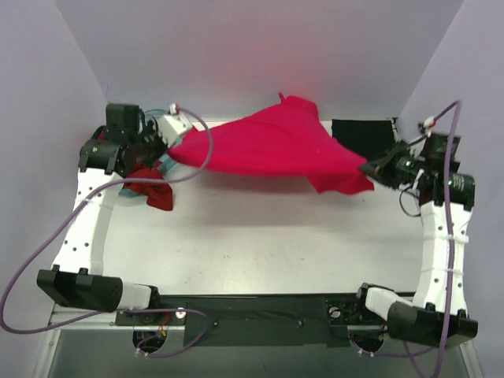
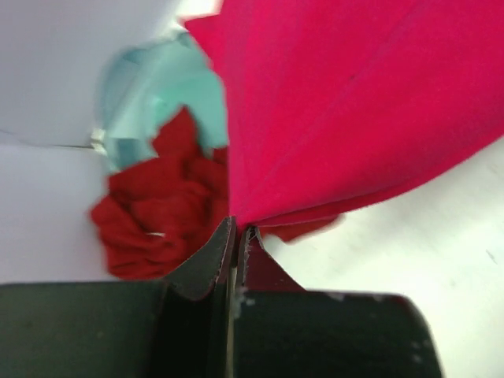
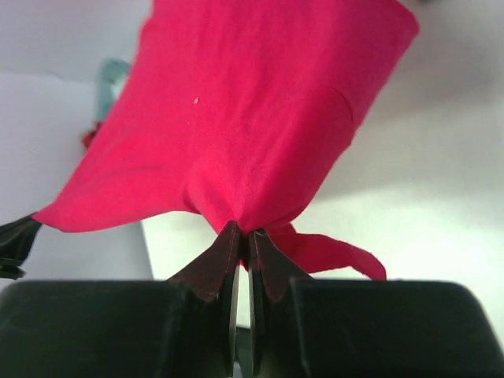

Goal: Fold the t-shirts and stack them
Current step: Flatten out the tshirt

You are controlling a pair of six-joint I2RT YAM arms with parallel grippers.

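Both arms extended forward, wrists turned inward. Left gripper and right gripper each clamped on crimson-pink t-shirt edge, cloth spanning between jaws.

The left arm and right arm have white tapered links between chunky black joint housings. Small dark dots run along the left arm's white link. A purple cable loops beside each arm. The left gripper and right gripper have black wedge-shaped fingers with thin tips.
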